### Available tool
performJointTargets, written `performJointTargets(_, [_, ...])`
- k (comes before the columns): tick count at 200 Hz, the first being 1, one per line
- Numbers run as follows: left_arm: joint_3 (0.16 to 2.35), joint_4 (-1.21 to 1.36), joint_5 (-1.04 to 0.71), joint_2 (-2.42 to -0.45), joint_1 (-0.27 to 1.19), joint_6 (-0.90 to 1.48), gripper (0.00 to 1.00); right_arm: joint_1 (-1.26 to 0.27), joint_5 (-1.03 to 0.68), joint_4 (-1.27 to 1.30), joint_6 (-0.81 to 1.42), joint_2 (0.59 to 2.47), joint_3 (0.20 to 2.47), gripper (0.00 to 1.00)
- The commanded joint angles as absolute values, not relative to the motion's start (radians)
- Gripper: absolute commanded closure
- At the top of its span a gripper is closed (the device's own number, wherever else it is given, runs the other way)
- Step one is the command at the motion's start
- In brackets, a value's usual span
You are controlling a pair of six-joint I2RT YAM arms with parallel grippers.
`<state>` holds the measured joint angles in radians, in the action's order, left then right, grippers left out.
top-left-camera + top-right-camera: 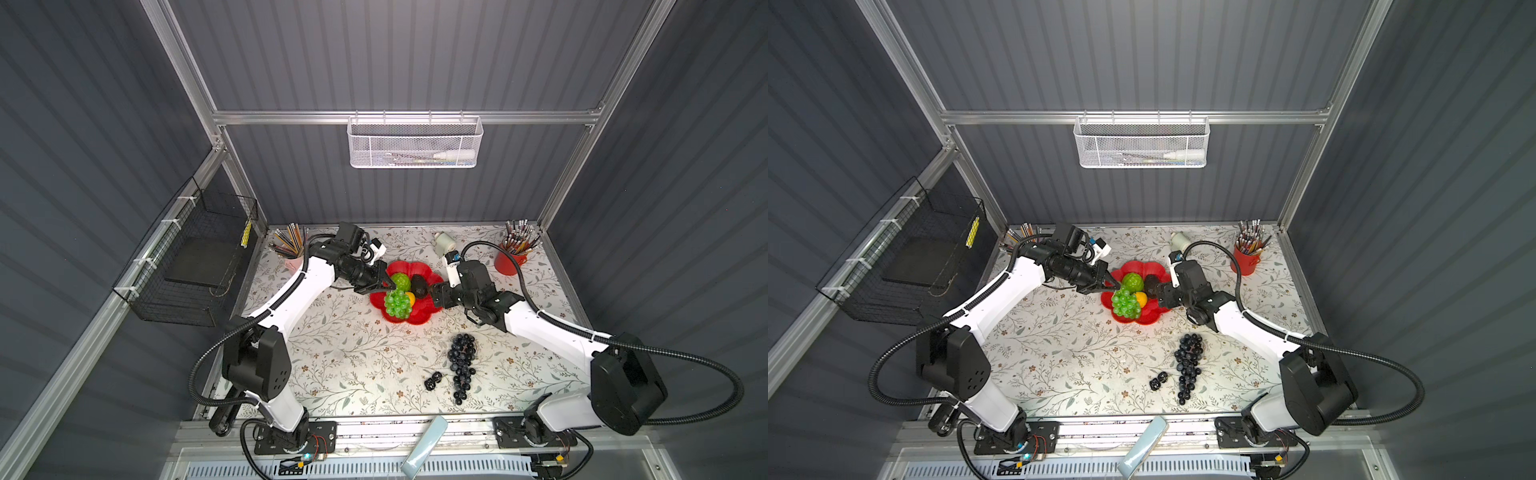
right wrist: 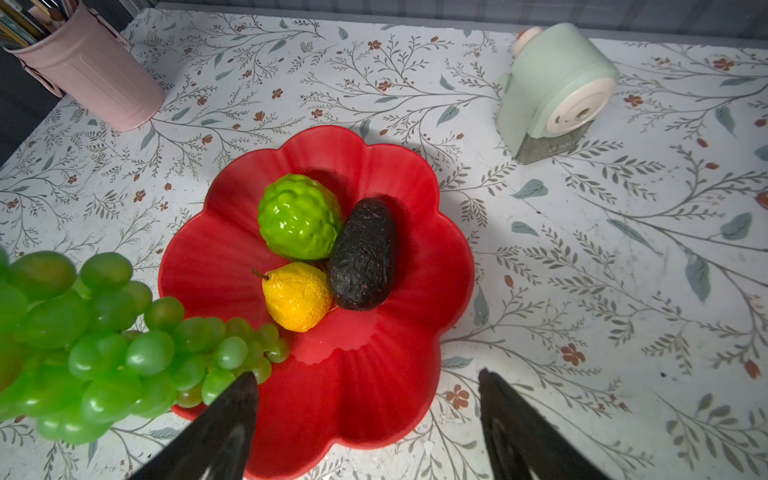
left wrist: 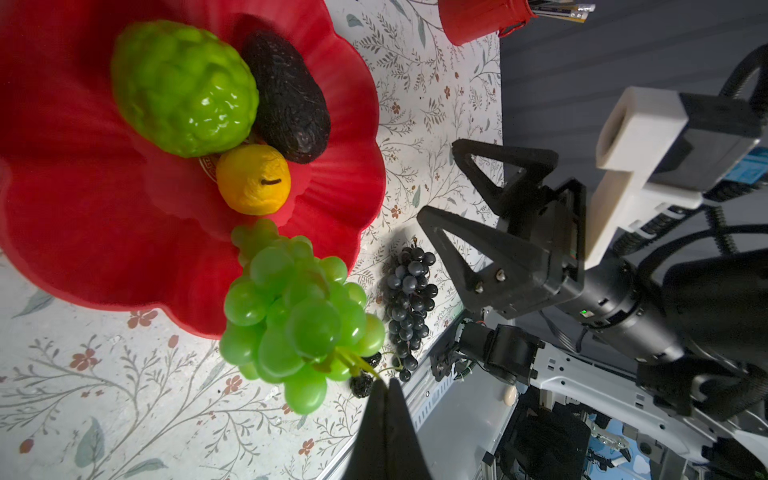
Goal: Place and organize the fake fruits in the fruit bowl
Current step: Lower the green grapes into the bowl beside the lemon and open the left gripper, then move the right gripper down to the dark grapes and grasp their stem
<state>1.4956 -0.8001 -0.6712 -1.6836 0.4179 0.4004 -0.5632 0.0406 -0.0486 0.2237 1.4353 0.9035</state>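
The red flower-shaped fruit bowl holds a lime-green scaly ball, a black bumpy oval and a small yellow fruit. My left gripper is shut on the stem of the green grape bunch, which hangs over the bowl's left side. At the bowl's right rim my right gripper stands open and holds nothing. The dark-purple grape bunch and a tiny black berry cluster lie on the table in front of the bowl.
A pink pencil cup stands at the back left and a red pencil cup at the back right. A mint pencil sharpener sits behind the bowl. A black wire basket hangs on the left wall.
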Motion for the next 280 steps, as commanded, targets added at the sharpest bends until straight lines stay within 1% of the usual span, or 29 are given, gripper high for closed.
performJointTargets(1, [1.501,-0.786,-0.649,-1.721,0.404,0.368,1.00,-0.559,0.034,-0.052,0.207,1.448,0.927,0.16])
performJointTargets(41, [1.509,-0.785,-0.600,-1.759,0.368,0.340,1.00,-0.559,0.022,-0.047,0.213,1.447,0.924,0.16])
performJointTargets(126, [1.634,-0.762,-0.616,-1.964,0.349,0.284,1.00,-0.560,0.003,-0.057,0.206,1.439,0.925,0.16])
performJointTargets(163, [1.668,-0.725,-0.621,-2.023,0.344,0.302,0.97,-0.561,-0.003,-0.061,0.215,1.441,0.922,0.16])
performJointTargets(172, [1.670,-0.721,-0.627,-2.030,0.342,0.304,0.93,-0.560,-0.003,-0.064,0.215,1.438,0.922,0.16])
performJointTargets(180, [1.672,-0.724,-0.633,-2.035,0.342,0.305,0.84,-0.560,-0.002,-0.067,0.215,1.435,0.922,0.16])
performJointTargets(196, [1.670,-0.729,-0.630,-2.031,0.342,0.297,0.80,-0.561,0.000,-0.077,0.212,1.426,0.922,0.16])
performJointTargets(212, [1.666,-0.728,-0.608,-2.019,0.341,0.290,0.65,-0.561,0.003,-0.091,0.210,1.414,0.921,0.16])
performJointTargets(225, [1.675,-0.738,-0.581,-2.017,0.339,0.284,0.51,-0.561,0.001,-0.108,0.209,1.405,0.919,0.16])
performJointTargets(230, [1.677,-0.744,-0.576,-2.016,0.339,0.280,0.48,-0.560,0.001,-0.116,0.209,1.402,0.919,0.16])
performJointTargets(253, [1.674,-0.740,-0.553,-1.991,0.339,0.272,0.35,-0.560,0.006,-0.174,0.211,1.366,0.911,0.16])
performJointTargets(280, [1.643,-0.756,-0.439,-1.925,0.339,0.248,0.30,-0.550,0.011,-0.268,0.232,1.310,0.893,0.16])
